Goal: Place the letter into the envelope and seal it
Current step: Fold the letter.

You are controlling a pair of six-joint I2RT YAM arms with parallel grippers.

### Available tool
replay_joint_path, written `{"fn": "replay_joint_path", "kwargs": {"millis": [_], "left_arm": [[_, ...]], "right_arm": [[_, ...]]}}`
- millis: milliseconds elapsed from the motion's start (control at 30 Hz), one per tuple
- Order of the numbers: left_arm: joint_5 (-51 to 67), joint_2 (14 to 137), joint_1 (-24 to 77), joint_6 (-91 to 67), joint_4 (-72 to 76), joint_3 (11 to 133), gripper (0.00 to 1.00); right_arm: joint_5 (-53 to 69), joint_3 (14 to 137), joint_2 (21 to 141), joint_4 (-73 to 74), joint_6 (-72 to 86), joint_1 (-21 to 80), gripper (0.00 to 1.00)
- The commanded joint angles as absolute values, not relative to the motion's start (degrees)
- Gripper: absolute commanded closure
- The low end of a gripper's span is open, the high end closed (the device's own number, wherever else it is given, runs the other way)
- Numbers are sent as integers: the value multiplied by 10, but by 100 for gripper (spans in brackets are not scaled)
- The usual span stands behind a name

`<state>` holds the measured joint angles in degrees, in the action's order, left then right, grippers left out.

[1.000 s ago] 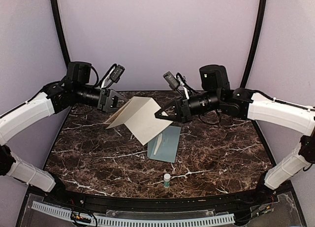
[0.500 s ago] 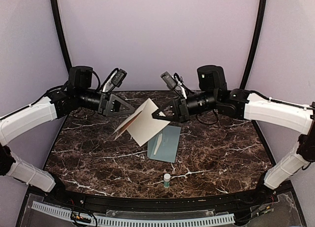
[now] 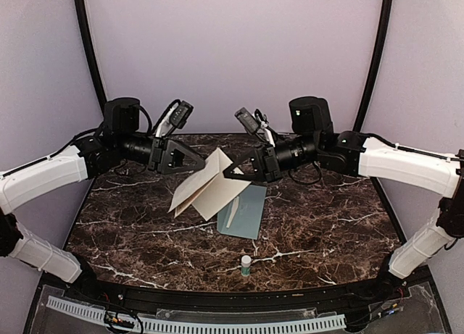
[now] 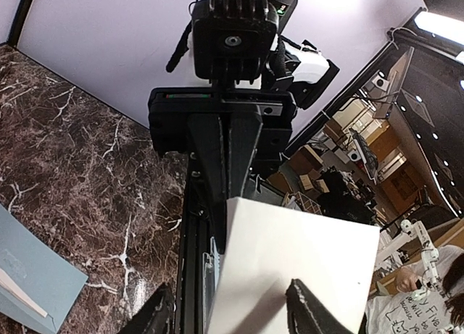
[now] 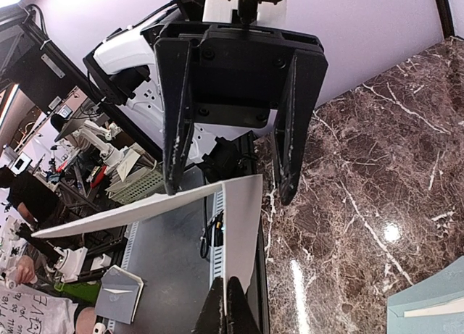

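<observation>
step: mid-air folding of the letter, not in the envelope yet
right gripper: pinched tight on its top corner
left gripper: jaws apart, straddling its upper edge
letter: half-folded above the bench middle, long axis sloping down toward near-left
envelope: flat underneath, long axis roughly near-to-far
next: I'd guess left clamps and creases

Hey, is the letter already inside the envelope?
No, the folded letter is up in the air, pinched by the right gripper, while the envelope lies flat on the table.
</observation>
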<state>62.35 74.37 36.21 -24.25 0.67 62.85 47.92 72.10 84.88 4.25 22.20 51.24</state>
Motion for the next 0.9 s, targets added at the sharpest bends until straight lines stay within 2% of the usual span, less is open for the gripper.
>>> {"fn": "replay_joint_path", "kwargs": {"millis": [0, 167, 633, 800, 867], "left_arm": [[640, 753, 373, -252, 36, 625, 51], [639, 754, 378, -259, 47, 626, 62], [648, 769, 391, -276, 64, 629, 84], [653, 774, 392, -275, 62, 634, 98], [654, 775, 392, -276, 64, 634, 100]], "right_arm": [[486, 723, 848, 22, 226, 521, 100], [489, 722, 846, 22, 225, 521, 100], [482, 708, 838, 18, 222, 523, 100], [480, 708, 837, 20, 221, 522, 100], [479, 709, 837, 23, 220, 523, 100]]}}
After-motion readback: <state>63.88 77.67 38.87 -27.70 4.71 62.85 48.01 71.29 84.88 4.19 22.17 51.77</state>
